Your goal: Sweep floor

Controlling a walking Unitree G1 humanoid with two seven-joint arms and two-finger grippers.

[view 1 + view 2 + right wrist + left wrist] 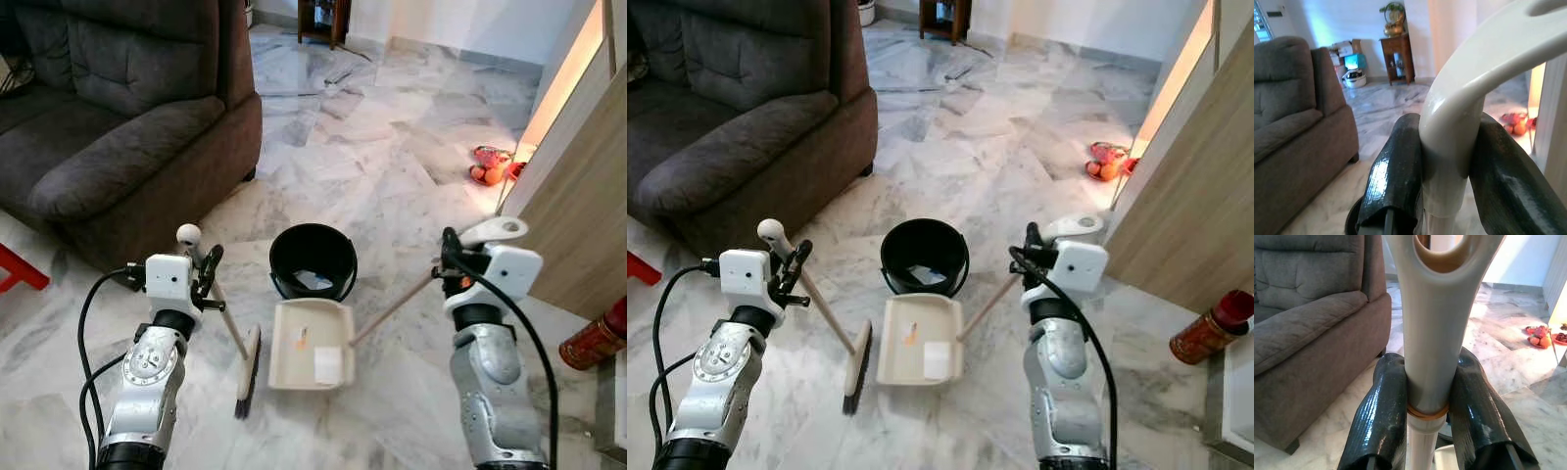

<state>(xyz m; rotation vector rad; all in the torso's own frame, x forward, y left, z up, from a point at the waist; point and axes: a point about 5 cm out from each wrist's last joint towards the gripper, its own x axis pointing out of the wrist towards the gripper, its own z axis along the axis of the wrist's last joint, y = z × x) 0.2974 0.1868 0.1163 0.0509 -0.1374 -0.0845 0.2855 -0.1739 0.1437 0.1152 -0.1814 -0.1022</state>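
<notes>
1. Our left gripper [1427,418] has its two black fingers [1378,421] pinching the cream plastic handle of the short hand broom [227,328] just below its looped end. The stick slants down to the dark bristle head, which rests on the white marble floor [392,166] just beside the pan.

2. Our right gripper [1447,166] pinches the curved white grip of the cream plastic dustpan [312,345]. The tray lies flat on the floor in front of us, with a scrap of white paper and a small orange bit in it.

3. A round black plastic bucket [313,260] stands touching the pan's far edge, with some pale litter inside.

4. We judge both tools to be light and stiff, but their smooth plastic is slippery and round, so either could twist in the fingers. Holding high on the handles gives reach but little leverage.

5. The litter is featherlight, so tilting the pan too quickly over the bucket could spill it.

6. The grey fabric sofa [108,117] stands to our left.
</notes>
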